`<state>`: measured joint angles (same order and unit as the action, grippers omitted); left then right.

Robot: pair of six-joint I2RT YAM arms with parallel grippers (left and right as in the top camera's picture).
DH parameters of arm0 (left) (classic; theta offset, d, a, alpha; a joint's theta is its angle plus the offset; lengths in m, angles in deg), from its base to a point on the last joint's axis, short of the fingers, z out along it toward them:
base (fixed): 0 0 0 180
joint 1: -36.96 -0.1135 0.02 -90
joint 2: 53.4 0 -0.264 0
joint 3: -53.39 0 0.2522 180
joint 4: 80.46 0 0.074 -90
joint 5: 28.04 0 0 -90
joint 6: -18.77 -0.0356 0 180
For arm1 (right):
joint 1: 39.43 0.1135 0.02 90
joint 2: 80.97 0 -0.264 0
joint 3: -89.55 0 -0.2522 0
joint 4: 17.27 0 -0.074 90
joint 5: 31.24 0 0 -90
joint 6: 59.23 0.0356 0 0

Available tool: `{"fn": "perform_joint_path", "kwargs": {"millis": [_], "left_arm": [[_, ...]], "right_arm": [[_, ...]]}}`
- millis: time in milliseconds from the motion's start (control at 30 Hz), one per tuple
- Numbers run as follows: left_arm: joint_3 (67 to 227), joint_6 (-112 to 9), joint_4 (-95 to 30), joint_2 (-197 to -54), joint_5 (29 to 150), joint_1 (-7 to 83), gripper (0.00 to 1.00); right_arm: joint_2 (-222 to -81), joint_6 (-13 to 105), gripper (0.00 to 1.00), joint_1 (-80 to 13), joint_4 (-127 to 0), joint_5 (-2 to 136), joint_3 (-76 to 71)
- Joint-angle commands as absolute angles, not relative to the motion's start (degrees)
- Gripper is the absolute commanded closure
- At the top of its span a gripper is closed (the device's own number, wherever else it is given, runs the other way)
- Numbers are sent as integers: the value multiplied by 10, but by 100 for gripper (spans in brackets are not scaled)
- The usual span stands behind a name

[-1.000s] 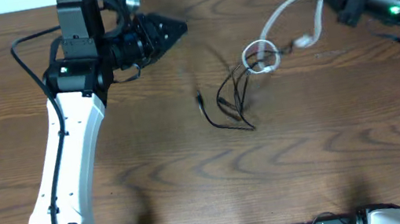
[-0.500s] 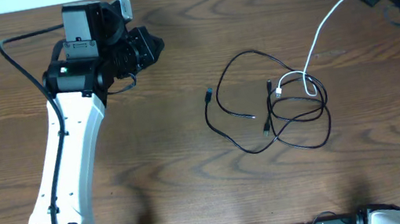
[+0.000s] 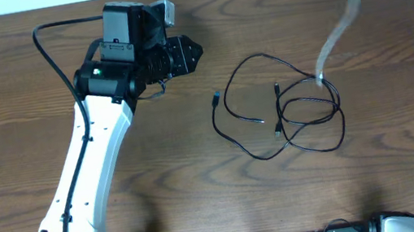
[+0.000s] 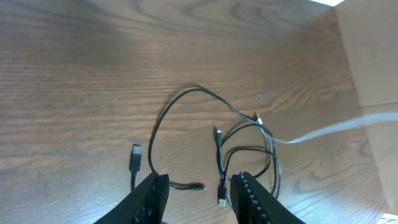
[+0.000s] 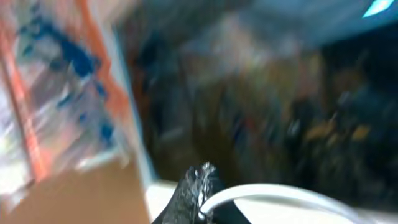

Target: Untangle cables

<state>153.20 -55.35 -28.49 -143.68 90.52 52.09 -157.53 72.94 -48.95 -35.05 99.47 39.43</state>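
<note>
Black thin cord with small plug ends (image 3: 307,122): lies in slack loops on the brown wooden table (image 3: 203,203), right of centre, its spread running left to right. White shorter cord (image 3: 334,33): a blurred line from the loops' right side toward the far right, pinched in the closed right claw (image 5: 200,190). Left claw (image 3: 191,53): jaws parted, empty. The black loops lie to its right and nearer. Left arm judged the closer one.

readable text: none | table (image 4: 93,74): faint printed mark (image 4: 268,95), too small to read | right wrist view: blurred, nothing legible
</note>
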Motion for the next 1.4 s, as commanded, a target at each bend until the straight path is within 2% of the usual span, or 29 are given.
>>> {"fn": "perform_joint_path", "kwargs": {"millis": [0, 100, 267, 333, 367, 500, 633, 900, 1167, 1367], "left_arm": [[1536, -577, -279, -1449, 895, 522, 61], [1536, -588, -273, -1450, 895, 522, 61], [1536, -590, -273, -1450, 893, 522, 60], [1536, -590, -275, -1450, 887, 522, 60], [1536, -590, -275, -1450, 880, 522, 59], [1536, -590, -275, -1451, 878, 522, 59], [1536, -590, -275, -1451, 879, 522, 59], [1536, -590, -306, -1478, 897, 584, 45], [1536, -589, -491, -1593, 1067, 705, 34], [1536, -556, -581, -1660, 1092, 753, 30]], "right_arm": [[-1582, 738, 99, -535, -353, 904, 448], [-1582, 738, 99, -579, -377, 900, 464], [-1594, 739, 99, -600, -435, 937, 464], [-1610, 829, 99, -600, -431, 998, 464], [-1624, 927, 99, -599, -389, 1063, 464], [-1658, 1125, 99, -571, -212, 1151, 464], [-1661, 1103, 99, -558, -224, 1151, 464], [-1662, 976, 99, -558, -360, 1157, 464], [-1665, 923, 99, -559, -412, 1159, 464], [-1665, 917, 99, -559, -422, 1162, 464]]}}
